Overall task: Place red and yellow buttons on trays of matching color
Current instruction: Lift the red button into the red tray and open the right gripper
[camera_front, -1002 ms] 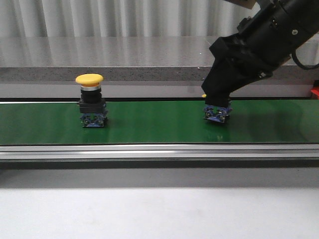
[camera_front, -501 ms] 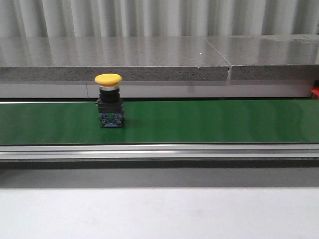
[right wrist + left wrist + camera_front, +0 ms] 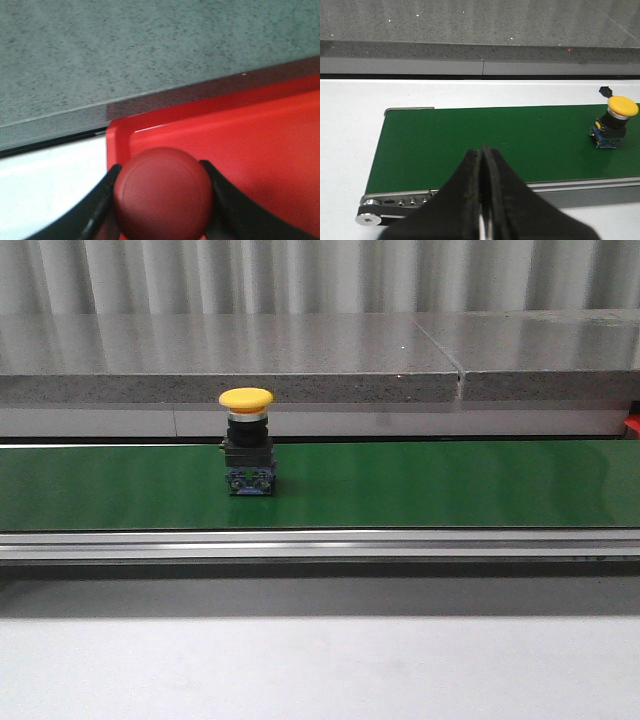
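Right gripper (image 3: 162,200) clamps red dome-capped pushbutton (image 3: 164,192) over red plastic tray (image 3: 260,135), ready for drop. Left gripper (image 3: 482,165) pinched closed, empty; yellow-capped pushbutton (image 3: 616,122) well ahead on green conveyor belt (image 3: 495,145).

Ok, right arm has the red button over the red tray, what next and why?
Probably lower a touch and open the right gripper: its fingers clasp the red button directly above the red tray, inside its rim. Height above the tray floor can't be judged.
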